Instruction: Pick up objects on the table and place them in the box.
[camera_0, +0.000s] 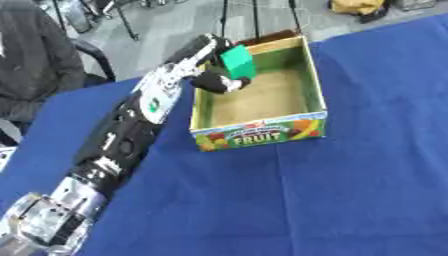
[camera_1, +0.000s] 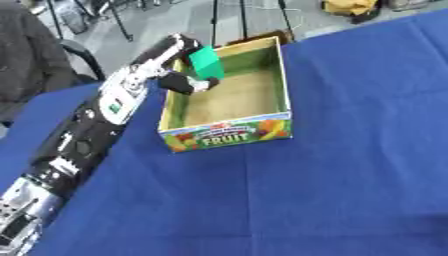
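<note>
Open cardboard box (camera_0: 262, 131) with a green inner lining and a printed front panel reading "FRUIT" sits on the blue cloth-covered tabletop (camera_0: 350, 190), a little askew in both views. Its brown floor is bare as far as can be seen; nothing lies on the visible part of the bottom. The near-left inside corner is hidden behind the front wall.

Left arm, black with silver joints, runs from the lower left corner diagonally up to the box's left wall. The left hand (camera_0: 214, 79) is over the far-left part of the box, just inside the left rim, fingers curled round a green cube. The green object stands tilted, upper edge level with or slightly above the far rim, lower part tucked against the dark fingers. It is held above the box floor, not resting on it; whether it touches the far wall cannot be told. A small white patch shows at the fingertips.

The right hand shows in neither view.

Beyond the tabletop, at the far left edge, a person in dark clothing sits on a chair, not touching anything on the tabletop.
</note>
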